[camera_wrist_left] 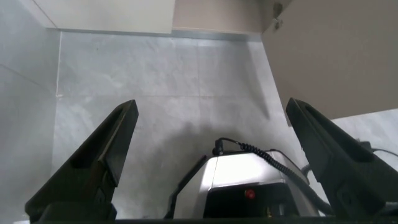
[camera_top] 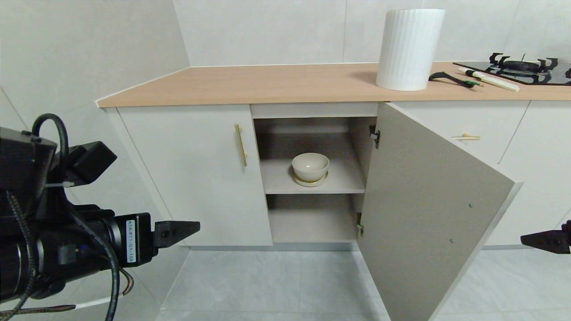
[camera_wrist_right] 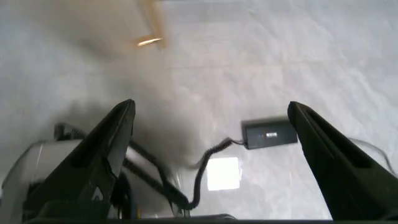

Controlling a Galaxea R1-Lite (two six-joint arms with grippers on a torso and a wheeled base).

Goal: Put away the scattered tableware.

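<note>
The left gripper (camera_top: 177,232) hangs low on the left, in front of the closed cabinet door, well short of the open compartment. In the left wrist view the left gripper (camera_wrist_left: 211,111) has its two dark fingers (camera_wrist_left: 106,155) spread wide apart with pale grey floor tiles (camera_wrist_left: 174,68) between them; they grip and touch nothing. The right gripper (camera_top: 542,241) sits at the far right, beyond the swung-out door, and in the right wrist view the right gripper (camera_wrist_right: 211,109) is likewise spread wide over the floor, with its fingers (camera_wrist_right: 102,155) holding nothing. The cream ceramic bowl (camera_top: 310,166) stands upright on a small matching saucer (camera_top: 311,181), on the upper shelf (camera_top: 343,178) of the open cabinet, roughly in the middle of it and apart from both grippers. The grey cabinet door (camera_top: 428,209) is hinged on the right and stands wide open toward the room; the door to its left is shut and has a slim gold handle (camera_top: 241,145). Up on the light wooden countertop (camera_top: 267,82) stands a tall white ribbed cylinder (camera_top: 409,49). Just beside it lie a black-handled utensil (camera_top: 451,79) and a long pale utensil (camera_top: 490,80), of what kind I cannot tell, near the black gas hob (camera_top: 524,67).
</note>
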